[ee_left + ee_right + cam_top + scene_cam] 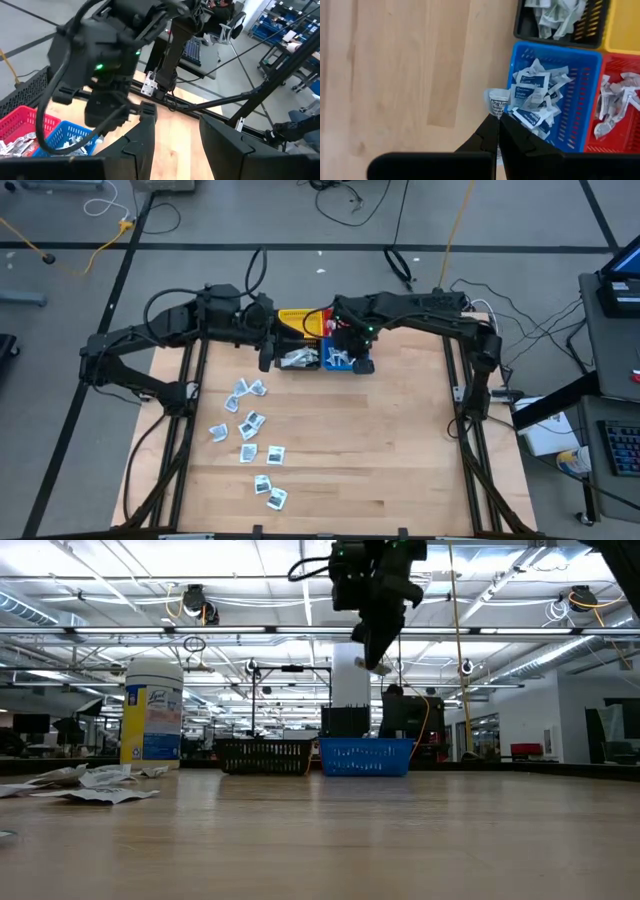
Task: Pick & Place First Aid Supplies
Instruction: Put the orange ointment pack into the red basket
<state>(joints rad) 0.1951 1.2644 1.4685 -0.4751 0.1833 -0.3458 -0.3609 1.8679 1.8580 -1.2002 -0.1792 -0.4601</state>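
Your R gripper [498, 122] hangs over the blue bin [590, 60] at the worktop's [380, 440] 12 o'clock edge, fingers closed on one small white packet [497, 106] w/ dark print. In the R wrist view that packet sits just beside the blue bin's near wall, above bare wood. In the low view the packet dangles from the fingertips high above the worktop.

Blue bin is heaped w/ squarish packets [530, 95]. Red bin [615, 100] next to it holds crumpled silvery ones; black bin [560, 20] holds more; a yellow bin [625, 25] shows only its corner. All four bins stand together in a tight cluster.

Your L gripper [175, 135] is up close at the same cluster, on its 9 o'clock side, fingers parted w/ nothing between them; through the gap you see plain wood.

Loose packets [250, 425] lie scattered at abt 8 o'clock from the bins, running toward the 6 o'clock edge, well apart from both grippers. A white-lidded round jar [152, 715] stands upright near them in the low view.
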